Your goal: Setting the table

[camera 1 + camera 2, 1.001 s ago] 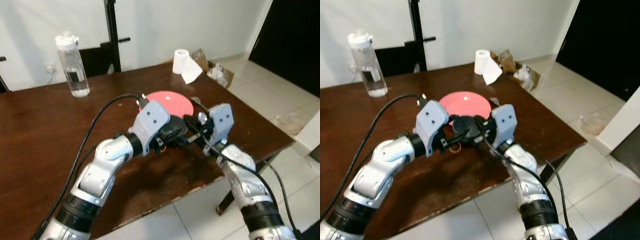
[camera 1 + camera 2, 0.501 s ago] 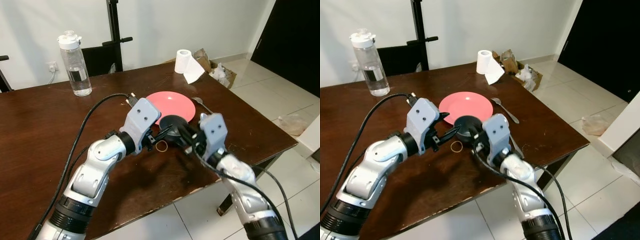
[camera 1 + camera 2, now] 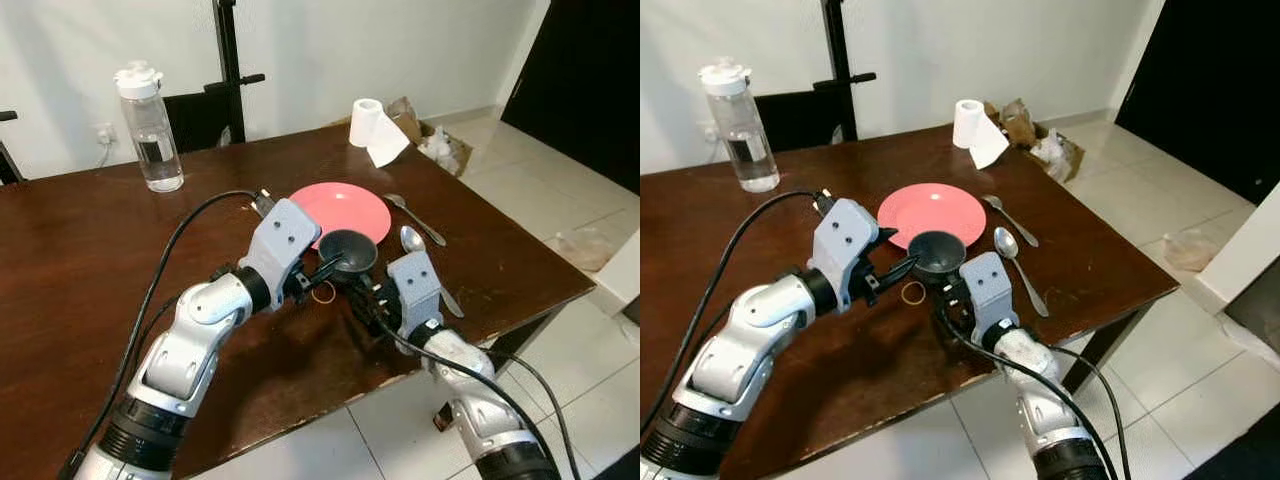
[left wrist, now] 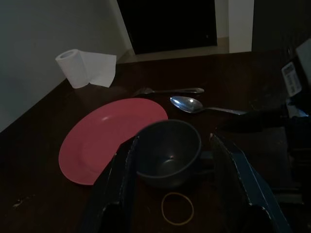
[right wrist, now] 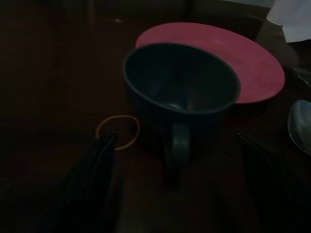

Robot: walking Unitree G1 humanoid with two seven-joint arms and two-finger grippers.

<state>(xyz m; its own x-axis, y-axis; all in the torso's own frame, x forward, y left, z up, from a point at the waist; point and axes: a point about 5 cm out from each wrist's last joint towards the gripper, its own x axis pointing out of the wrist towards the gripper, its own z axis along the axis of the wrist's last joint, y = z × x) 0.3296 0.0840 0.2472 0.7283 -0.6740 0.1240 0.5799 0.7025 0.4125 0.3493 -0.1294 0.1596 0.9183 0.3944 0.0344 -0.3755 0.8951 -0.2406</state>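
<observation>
**A:** Where is the left tool, and what is its state?

**B:** It is above the middle of the brown surface. Its two black fingers stand apart, one on each side of the dark cup. In the left wrist view the cup sits between them, but I cannot tell if the fingers touch it.

**A:** And the right tool?

**B:** It is just near of the cup, close to the near edge of the surface, and it points at the cup. Its fingers are spread wide in the right wrist view, and the handle of the cup faces this tool. It holds nothing.

**A:** Where exactly does the cup stand?

**B:** Upright on the surface, at the near edge of the pink plate. From the wrist views it seems to touch or overlap the rim of the plate. A yellow rubber band lies flat just left and near of the cup.

**A:** What is farther out?

**B:** To the right of the plate lie a spoon and, a bit farther, a fork. A roll of white paper stands at the far right corner. A clear water bottle with a white cap stands far left. Beyond the surface, on the tiled floor, is a cardboard box with crumpled paper.
</observation>
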